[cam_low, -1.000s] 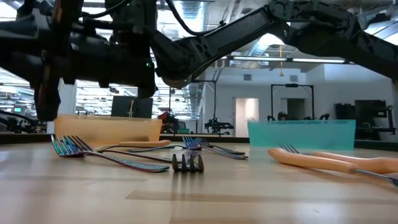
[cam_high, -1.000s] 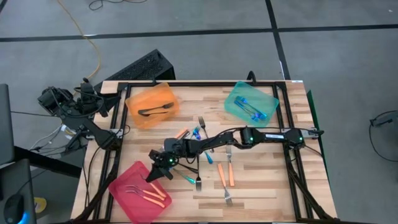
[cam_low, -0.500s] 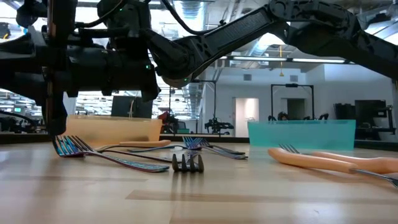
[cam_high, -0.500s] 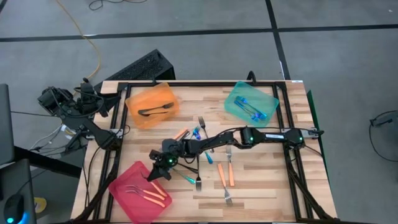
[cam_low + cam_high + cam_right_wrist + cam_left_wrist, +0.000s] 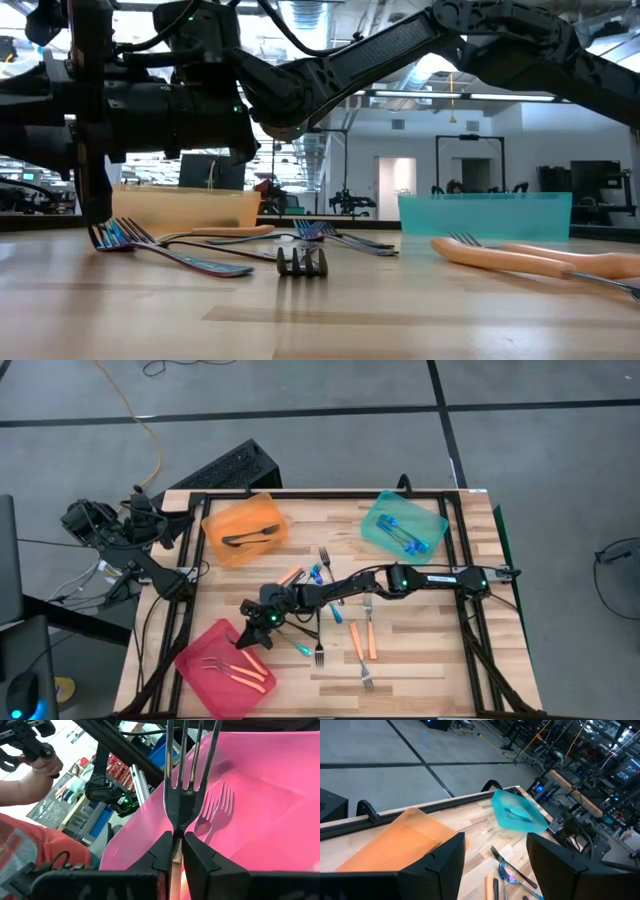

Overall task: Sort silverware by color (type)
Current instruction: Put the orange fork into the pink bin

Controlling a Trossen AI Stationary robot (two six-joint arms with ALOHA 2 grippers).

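My right gripper (image 5: 250,641) reaches across to the near left, over the edge of the pink tray (image 5: 205,682). It is shut on an orange-handled fork (image 5: 186,765), whose silver tines point out over the pink tray (image 5: 270,795). More forks (image 5: 240,675) lie in that tray. Loose forks with orange handles (image 5: 362,641) and blue handles (image 5: 318,574) lie on the table's middle. My left gripper (image 5: 495,842) stands open, raised off the table's far left corner (image 5: 88,520), with nothing between its fingers. My right gripper pinches the fork between its two fingers (image 5: 162,855), just behind the neck, at the top of the orange handle (image 5: 176,851). The fingers lie across the fork, coming nearly level from the table's right. The tines stick out to the side, clear above the tray floor.
An orange tray (image 5: 245,510) at the far left holds a dark fork. A teal tray (image 5: 385,510) at the far right holds blue-handled forks. Black frame rails (image 5: 190,575) run along the table's sides. In the right wrist view a person's hand (image 5: 30,755) shows beyond the table.
My right gripper has tipped its fingers lower over the pink tray's edge, keeping the fork between them. Its front end has sunk a little, still clear of the table.
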